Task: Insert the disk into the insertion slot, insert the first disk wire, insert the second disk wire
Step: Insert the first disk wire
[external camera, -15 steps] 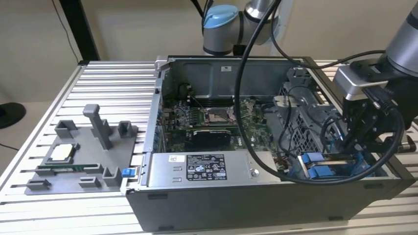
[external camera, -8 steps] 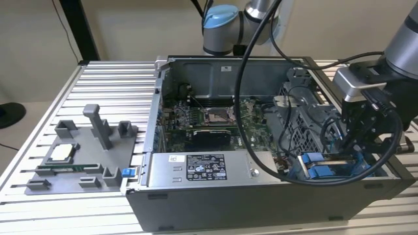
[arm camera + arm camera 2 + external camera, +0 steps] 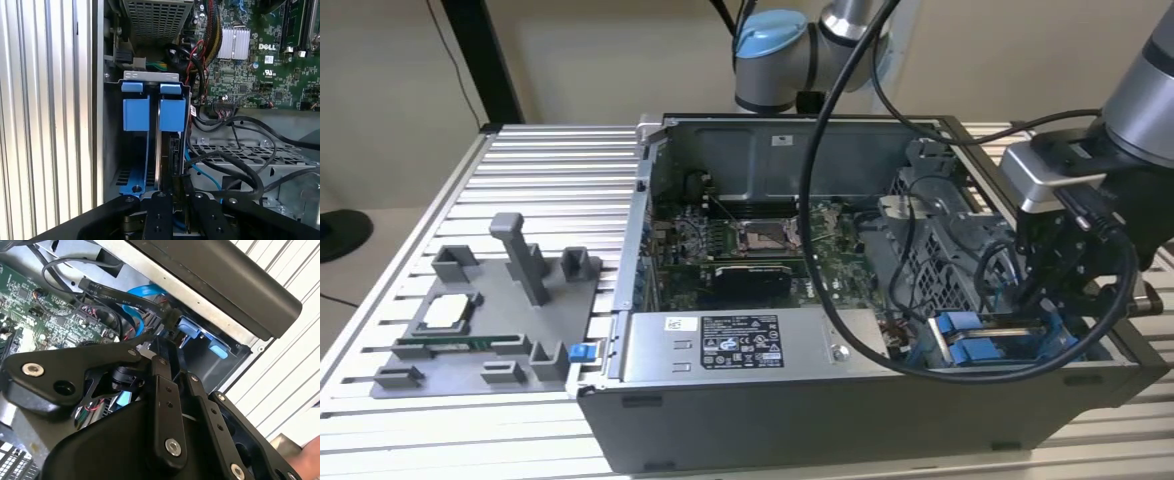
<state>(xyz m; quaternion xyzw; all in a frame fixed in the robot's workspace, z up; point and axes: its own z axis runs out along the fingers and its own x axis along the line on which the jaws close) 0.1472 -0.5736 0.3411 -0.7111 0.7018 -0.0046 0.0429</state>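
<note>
My jaws, clamped on the disk wire (image 3: 125, 296) beside the disk (image 3: 136, 114) (blue frame seated), might skew its plug and jam it.

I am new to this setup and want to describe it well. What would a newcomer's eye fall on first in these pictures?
First comes the open computer case lying on the slatted table, its green board and cables bare. At its corner on the exterior view's right, the black gripper hangs over the insertion slot, where bright blue plastic pieces stand out. On the exterior view's left sits a grey parts tray.
</note>
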